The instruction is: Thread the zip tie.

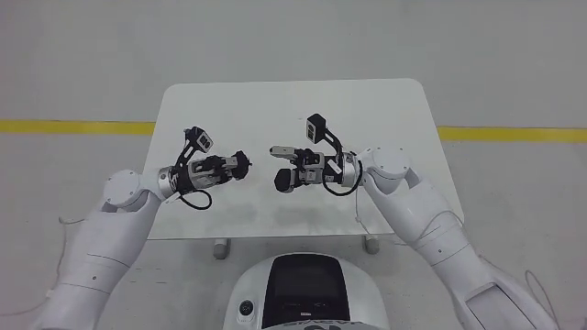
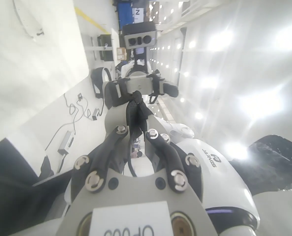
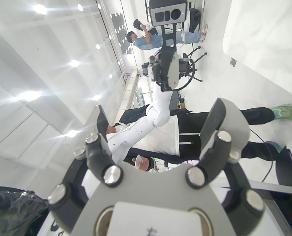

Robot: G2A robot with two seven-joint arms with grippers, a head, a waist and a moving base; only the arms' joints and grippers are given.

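Note:
Both arms hover over the white table [image 1: 293, 110], their grippers facing each other a short way apart. My left gripper [image 1: 246, 163] is shut; its dark fingers [image 2: 136, 114] meet at the tips, and I see nothing clearly between them. My right gripper [image 1: 276, 167] stands wide open, with its grey fingers [image 3: 217, 119] spread and nothing held. In the right wrist view the left gripper [image 3: 164, 84] shows end-on beyond the open jaws. A thin pale strip with a dark end, apparently the zip tie [image 2: 25, 18], lies flat on the table away from both grippers.
The table's bare top [image 2: 37, 62] spreads around the strip. Cables and a power brick [image 2: 67, 138] lie on the floor beyond the table's edge.

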